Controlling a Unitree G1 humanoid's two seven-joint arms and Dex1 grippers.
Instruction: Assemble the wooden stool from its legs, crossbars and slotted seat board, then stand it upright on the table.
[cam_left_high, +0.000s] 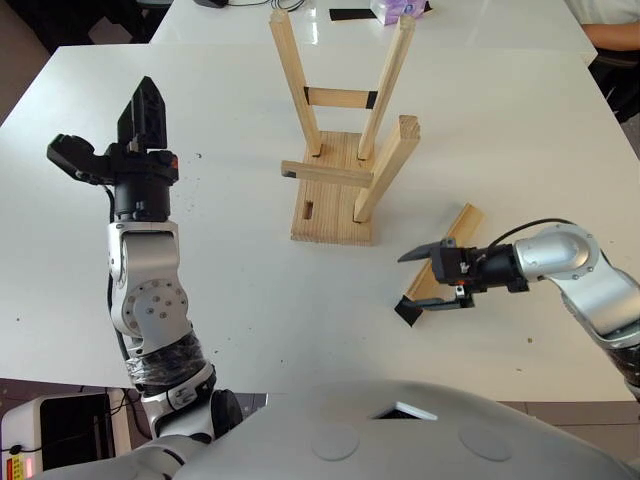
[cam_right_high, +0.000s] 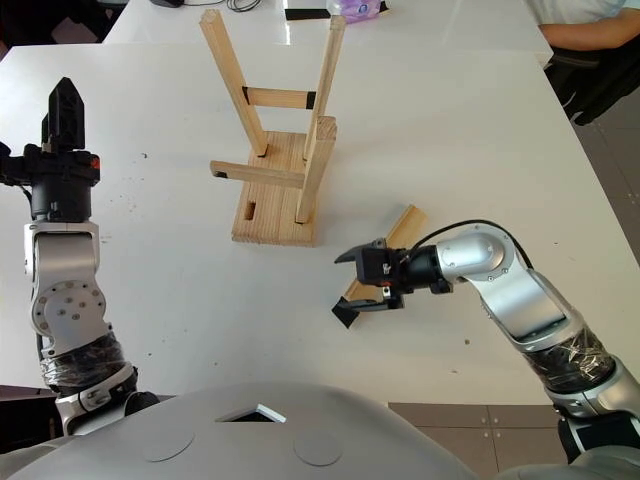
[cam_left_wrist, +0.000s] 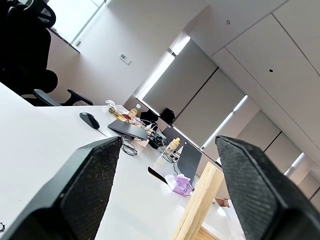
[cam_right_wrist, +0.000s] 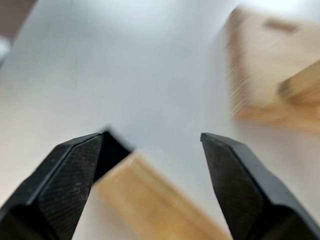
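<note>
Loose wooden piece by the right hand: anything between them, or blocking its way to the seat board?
Nothing visible. The open right hand is at the loose wooden piece; only bare table lies before the seat board.

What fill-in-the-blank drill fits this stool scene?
1. The seat board lies flat with ___ legs standing in it.
2. A loose leg lies on the table near the right gripper, which is ___.
3. The left gripper, open and empty, points ___.
Missing: three; open; up.

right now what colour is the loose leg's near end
The leg end is black; best in the right eye view.
</note>
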